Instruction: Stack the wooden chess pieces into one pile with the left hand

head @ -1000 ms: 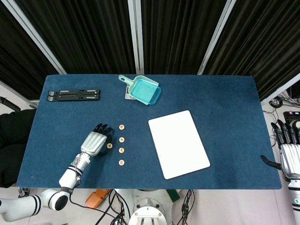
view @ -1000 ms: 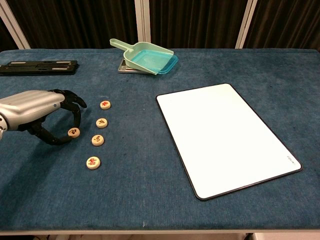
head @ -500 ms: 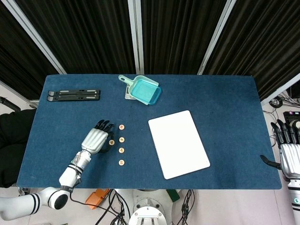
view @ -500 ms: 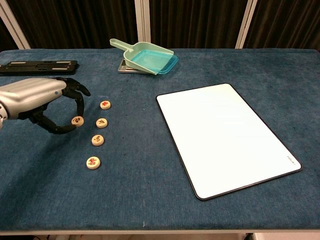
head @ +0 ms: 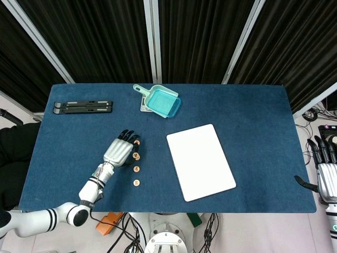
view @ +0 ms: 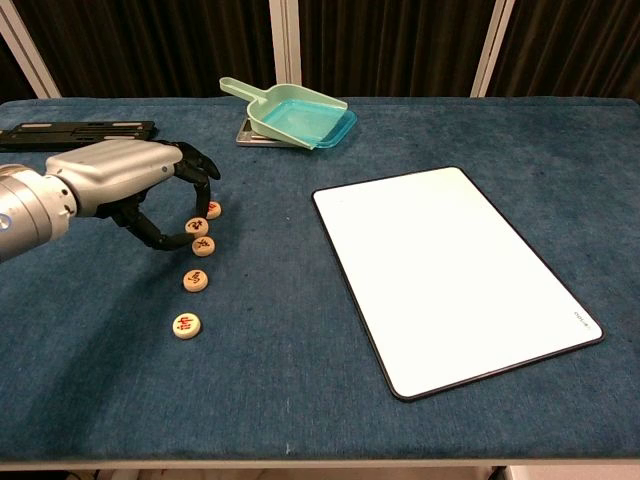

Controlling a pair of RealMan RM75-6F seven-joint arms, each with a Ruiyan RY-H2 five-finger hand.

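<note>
Four wooden chess pieces lie in a row on the blue table: the far one (view: pixel 213 209), partly behind my fingers, the second (view: pixel 203 246), the third (view: pixel 195 280) and the nearest (view: pixel 186 325). My left hand (view: pixel 125 180) pinches a fifth piece (view: pixel 197 226) between thumb and a finger, just above the second piece and between it and the far one. From the head view my left hand (head: pixel 120 152) covers the left side of the row (head: pixel 136 168). My right hand (head: pixel 325 176) hangs off the table's right edge, fingers apart, holding nothing.
A white board (view: pixel 450 270) lies to the right of the row. A teal dustpan (view: pixel 300 115) sits on a small tray at the back centre. At the back left lies a black bar (view: pixel 75 132).
My left hand has carried the pinched piece right and away from me, from left of the row to over its far end. The four lying pieces have not moved.
</note>
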